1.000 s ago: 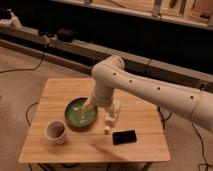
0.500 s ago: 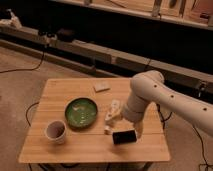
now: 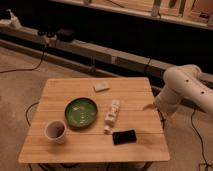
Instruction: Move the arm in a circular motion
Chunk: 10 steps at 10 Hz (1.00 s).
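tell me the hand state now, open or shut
hand: open; it hangs beside the right edge of the table, at the tip of the arm.

1. The arm (image 3: 186, 89) is thick, smooth, white, built from rounded tubular segments.
2. Small dark dots mark its upper surface.
3. The hand (image 3: 169, 116), a small tan tip, sits at the view's 4 o'clock.
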{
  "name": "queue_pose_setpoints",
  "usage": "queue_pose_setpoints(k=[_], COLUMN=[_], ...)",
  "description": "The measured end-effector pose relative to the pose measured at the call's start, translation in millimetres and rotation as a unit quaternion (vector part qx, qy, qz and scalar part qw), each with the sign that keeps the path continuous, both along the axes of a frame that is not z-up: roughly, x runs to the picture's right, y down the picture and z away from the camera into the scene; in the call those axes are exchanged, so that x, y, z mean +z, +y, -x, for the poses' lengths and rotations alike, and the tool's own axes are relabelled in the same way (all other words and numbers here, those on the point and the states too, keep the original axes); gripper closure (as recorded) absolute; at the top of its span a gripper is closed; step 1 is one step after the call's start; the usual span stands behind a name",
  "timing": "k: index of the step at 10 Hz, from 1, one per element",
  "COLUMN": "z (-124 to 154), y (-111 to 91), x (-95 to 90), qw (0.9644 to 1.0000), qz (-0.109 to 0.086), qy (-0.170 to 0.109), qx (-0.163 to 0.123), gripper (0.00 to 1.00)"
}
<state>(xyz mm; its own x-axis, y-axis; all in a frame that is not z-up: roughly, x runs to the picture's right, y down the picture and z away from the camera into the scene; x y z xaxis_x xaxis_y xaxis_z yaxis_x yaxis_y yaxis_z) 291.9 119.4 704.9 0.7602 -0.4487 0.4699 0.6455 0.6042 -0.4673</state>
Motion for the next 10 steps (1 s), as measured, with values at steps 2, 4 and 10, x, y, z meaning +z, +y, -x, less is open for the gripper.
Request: queue_pose_setpoints(k=[2,4,10], z=[-33,-30,144], y=[-54,-96,-134], x=[43.1,80.2,155.5], qw=[0.9988,0.9977,0.9899], qz=[-0.038,-0.057,-0.045], qy=[0.029,0.037,-0.028], qx=[0.004,-0.009,-0.131], gripper=[0.2,0.2,0.2])
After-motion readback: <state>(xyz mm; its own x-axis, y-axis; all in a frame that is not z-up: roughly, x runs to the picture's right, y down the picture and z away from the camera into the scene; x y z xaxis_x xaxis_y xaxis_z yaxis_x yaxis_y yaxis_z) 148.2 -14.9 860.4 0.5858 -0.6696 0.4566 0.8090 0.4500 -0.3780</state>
